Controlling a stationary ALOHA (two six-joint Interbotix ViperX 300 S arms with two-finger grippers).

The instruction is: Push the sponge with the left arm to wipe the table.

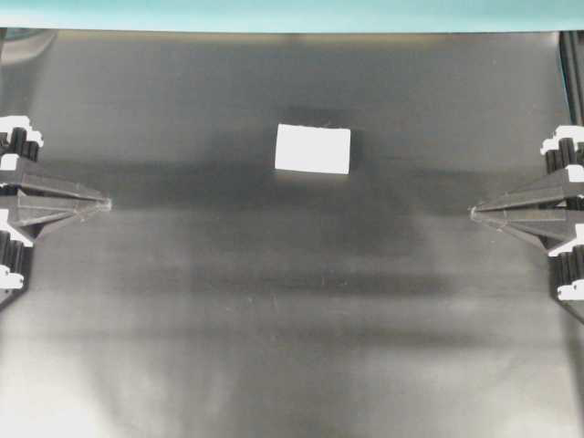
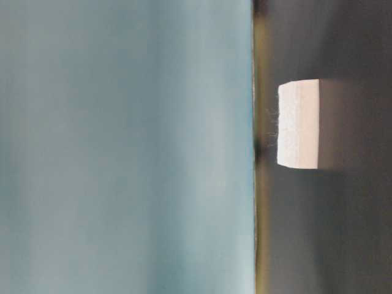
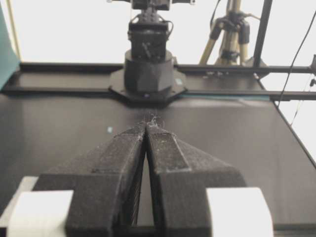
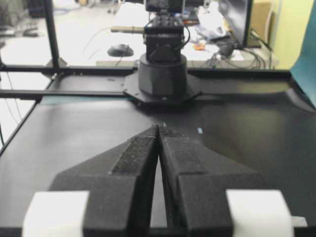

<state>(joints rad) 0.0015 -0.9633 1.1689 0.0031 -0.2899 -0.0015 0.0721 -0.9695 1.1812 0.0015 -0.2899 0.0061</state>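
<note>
Left tool (image 1: 108, 203) pinched closed on nothing, pointing level toward mid-bench from the left edge; right tool (image 1: 473, 212) likewise closed and empty, tip facing it from the right edge. Sponge (image 1: 313, 149) flat on the dark bench (image 1: 274, 347), near the teal strip (image 1: 292, 14), well apart from both tips, bare sheet between.
</note>
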